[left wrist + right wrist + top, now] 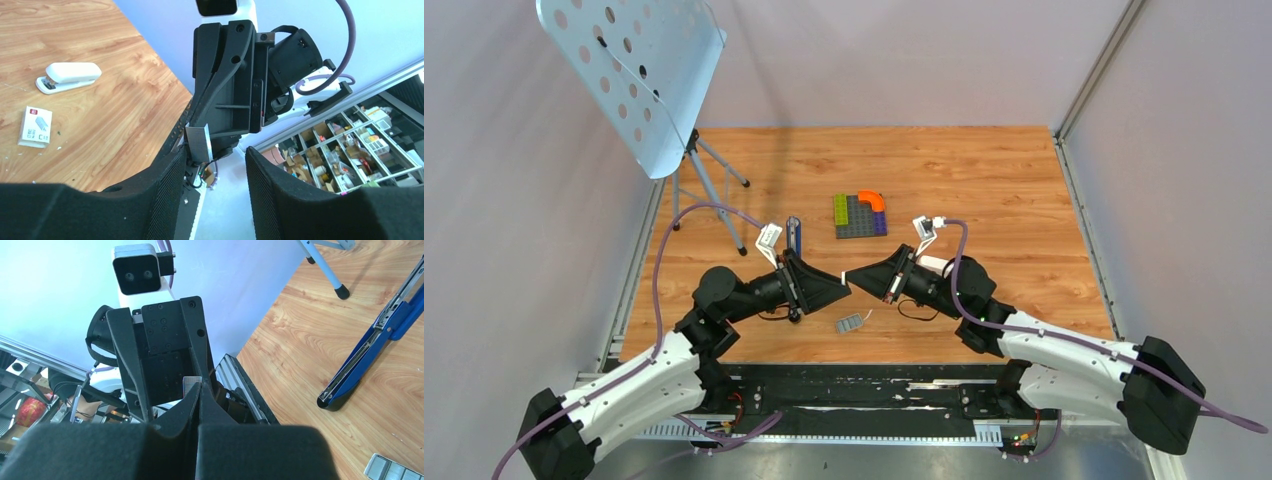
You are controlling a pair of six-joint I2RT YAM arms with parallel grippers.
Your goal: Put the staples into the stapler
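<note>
Left tool point(841, 284): tipped on its side high over the worktop point(1014, 190), pointing at the right tool. Its fingers are about half open and hold nothing. In the left wrist view the grey strip of staples point(199, 143) stands just at the tip of one finger point(167, 175); whether it touches that finger cannot be told.

Blue stapler point(793, 235): lies on the worktop just beyond the left tool, on its far side. It is hinged open, with the silver channel exposed along its length. No tool touches it.

Grey segmented piece point(849, 323): lies flat on the worktop just on the near side of the two tool tips, free of both.

Multicoloured block plate point(859, 215): lies flat, beyond the tool tips on the far side, apart from them.

Right tool point(857, 279): meets the left tool nearly tip to tip. Its fingers are closed together and pinch the staples by one end, the strip raised off the worktop.

White stapler point(70, 76) and white staple box point(35, 126): both rest on the worktop beyond the right tool, well apart from the tips, the box farther from the worktop's right edge than the stapler.
</note>
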